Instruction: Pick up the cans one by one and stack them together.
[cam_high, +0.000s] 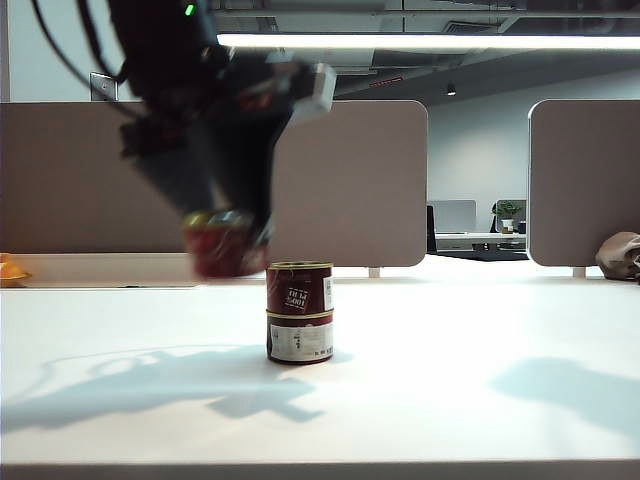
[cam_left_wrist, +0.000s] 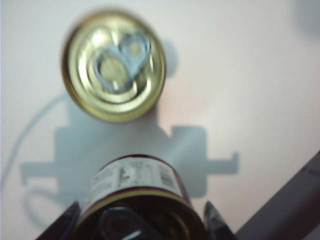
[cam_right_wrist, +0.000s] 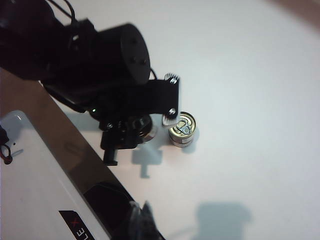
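Two of my short dark-red tins with gold lids already stand one on the other as a stack in the middle of the white table, so by my reckoning only the last placement is left. My left gripper is clamped on the third red tin with a gold rim and white label, carrying it in the air just beside the stack's top lid and not yet over it. My right gripper is pressed together on nothing, parked well off to the side above the table.
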